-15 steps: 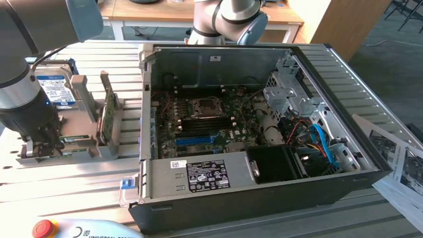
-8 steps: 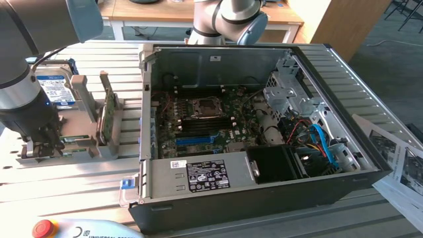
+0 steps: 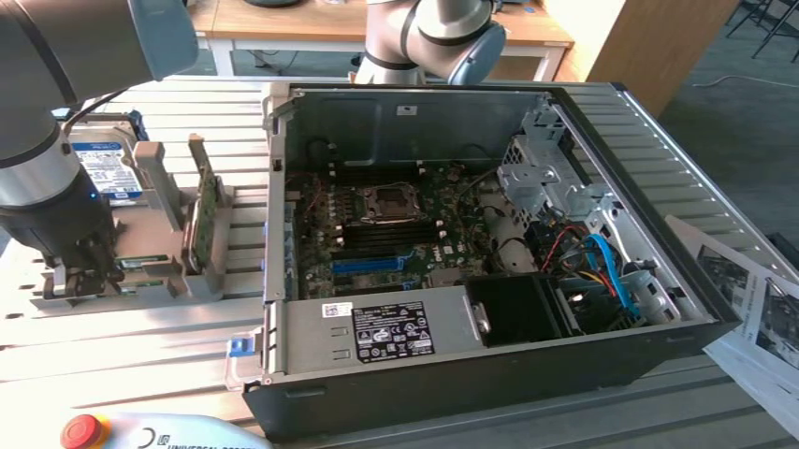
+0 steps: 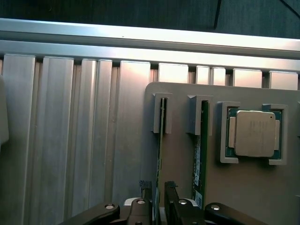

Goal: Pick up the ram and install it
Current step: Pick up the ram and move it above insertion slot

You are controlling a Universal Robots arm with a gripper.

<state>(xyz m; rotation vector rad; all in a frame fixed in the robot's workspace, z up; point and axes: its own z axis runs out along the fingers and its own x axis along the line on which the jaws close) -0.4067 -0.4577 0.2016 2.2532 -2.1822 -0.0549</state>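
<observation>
The gripper [image 3: 82,269] is seen at the left edge of the exterior view, lowered onto a grey fixture [image 3: 197,281]; the fixture is laid on the slatted aluminium table [image 3: 138,351], just beside the open computer case [image 3: 525,360], on the exterior view's left of it. In the wrist view the fingers [image 4: 142,211] are shown spread, one to each side of the ram [image 4: 160,154]; the ram is stood on its long edge in a slot of the fixture; whether the pads touch the stick cannot be told, and it is not lifted from its slot. A second ram stick [image 4: 200,150] is held in the neighbouring slot, parallel to the first and apart from it; beside that stick a processor [image 4: 254,133] is seated in a square pocket of the same plate. In the exterior view a broader green card [image 3: 206,220] is stood on edge on the fixture; a hard drive [image 3: 107,164] is propped behind it at the upper left; inside the case the motherboard [image 3: 374,229] is laid flat, with a blue slot [image 3: 374,265] near its lower edge; a red stop button [image 3: 81,430] is seen in the lower left corner.
</observation>
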